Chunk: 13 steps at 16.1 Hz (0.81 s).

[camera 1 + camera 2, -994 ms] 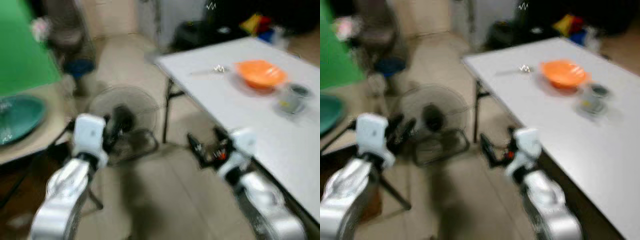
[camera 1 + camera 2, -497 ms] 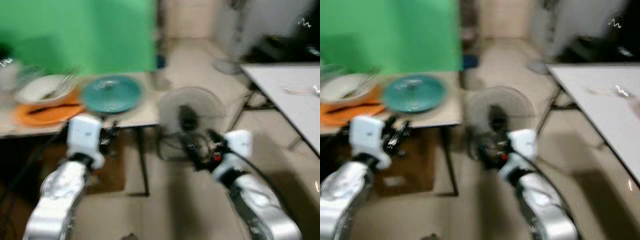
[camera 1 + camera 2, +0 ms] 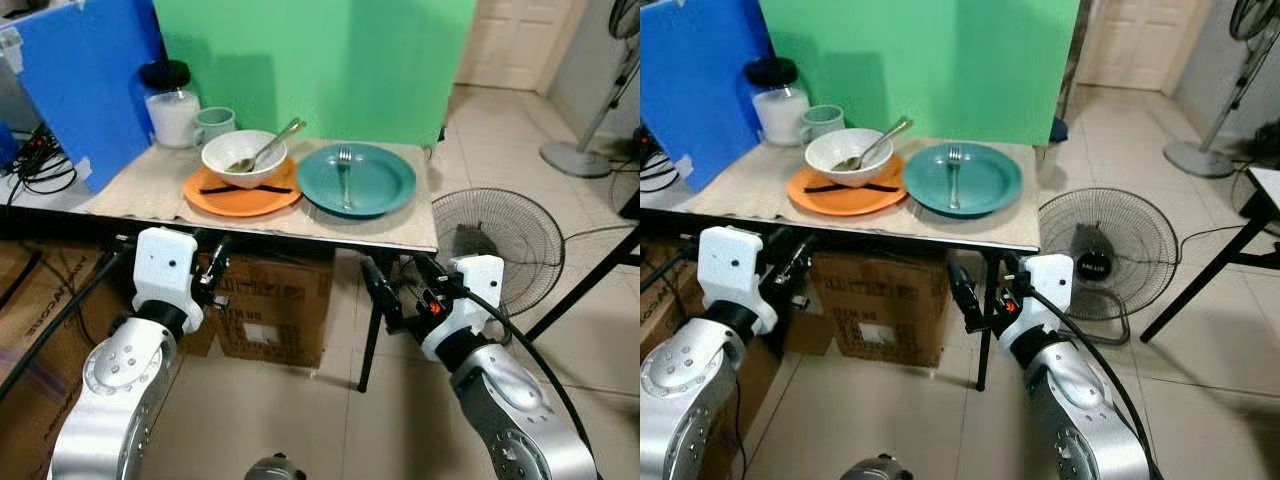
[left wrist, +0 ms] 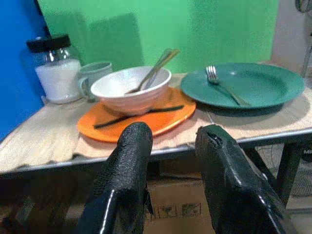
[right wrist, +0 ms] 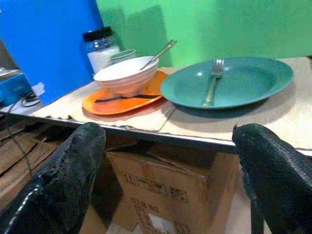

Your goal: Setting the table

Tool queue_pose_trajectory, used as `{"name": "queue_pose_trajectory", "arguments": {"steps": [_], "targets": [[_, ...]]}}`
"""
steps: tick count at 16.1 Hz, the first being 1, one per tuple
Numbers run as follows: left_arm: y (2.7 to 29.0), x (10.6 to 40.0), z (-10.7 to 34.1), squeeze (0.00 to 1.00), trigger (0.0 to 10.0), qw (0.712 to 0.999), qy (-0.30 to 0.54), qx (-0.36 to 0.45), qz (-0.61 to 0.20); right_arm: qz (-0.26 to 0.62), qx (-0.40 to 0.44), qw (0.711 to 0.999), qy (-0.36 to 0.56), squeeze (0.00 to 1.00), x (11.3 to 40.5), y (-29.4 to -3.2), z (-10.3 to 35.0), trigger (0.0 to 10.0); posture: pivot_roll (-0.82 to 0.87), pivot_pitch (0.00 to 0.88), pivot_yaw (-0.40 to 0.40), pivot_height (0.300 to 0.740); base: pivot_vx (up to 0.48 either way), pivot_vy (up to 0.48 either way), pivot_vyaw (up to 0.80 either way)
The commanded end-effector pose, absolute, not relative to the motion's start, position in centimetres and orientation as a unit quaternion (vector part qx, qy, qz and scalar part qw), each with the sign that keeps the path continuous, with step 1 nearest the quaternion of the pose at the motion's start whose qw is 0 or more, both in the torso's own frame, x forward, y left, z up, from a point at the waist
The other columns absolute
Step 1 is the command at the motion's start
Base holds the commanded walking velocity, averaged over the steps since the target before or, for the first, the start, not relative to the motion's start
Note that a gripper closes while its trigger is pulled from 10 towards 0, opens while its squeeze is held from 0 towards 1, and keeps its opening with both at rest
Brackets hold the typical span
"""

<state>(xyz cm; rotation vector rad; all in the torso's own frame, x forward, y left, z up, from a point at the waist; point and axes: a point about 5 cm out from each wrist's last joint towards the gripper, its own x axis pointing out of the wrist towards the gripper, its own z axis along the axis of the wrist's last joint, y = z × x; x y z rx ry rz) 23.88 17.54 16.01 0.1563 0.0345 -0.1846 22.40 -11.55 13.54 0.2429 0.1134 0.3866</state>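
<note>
From the head views, the teal plate (image 3: 356, 178) with a fork (image 3: 343, 172) is sitting on the table (image 3: 130, 185) beside an orange plate (image 3: 240, 195) carrying the bowl (image 3: 243, 156).

Left wrist view: the left gripper (image 4: 168, 175) is hanging just in front of the table edge, fingers slightly parted, empty.

Right wrist view: the right gripper (image 5: 165, 170) is gaping wide; it is already higher than the plate rim before reaching.

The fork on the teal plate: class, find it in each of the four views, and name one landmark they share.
Left eye view: fork lies mid-plate.
Right eye view: fork, upper centre of the picture.
Left wrist view: fork, beyond the fingers.
Right wrist view: fork along the plate.
Shared landmark: white bowl on the orange plate.
</note>
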Motion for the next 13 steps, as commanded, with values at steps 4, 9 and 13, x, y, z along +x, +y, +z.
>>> {"name": "queue_pose_trajectory", "arguments": {"steps": [4,9,13], "targets": [[17.0,24.1,16.5,0.00,10.0,0.991,0.014,0.078,-0.111,0.161,0.132,0.976,0.061,0.00,23.0,-12.0,13.4,10.0,0.22,0.000,0.017,0.727,0.296,0.000,0.00],[17.3,23.6,16.2,0.00,10.0,0.991,0.020,0.078,-0.109,0.119,0.115,0.985,0.050,0.00,23.5,-13.2,13.4,10.0,0.22,0.000,0.018,0.727,0.313,0.000,0.00],[17.2,23.7,16.4,0.00,10.0,0.991,0.016,0.078,-0.109,0.140,0.099,0.984,0.041,0.00,23.6,-12.7,13.8,10.0,0.22,0.000,0.017,0.727,0.314,0.000,0.00]]}}
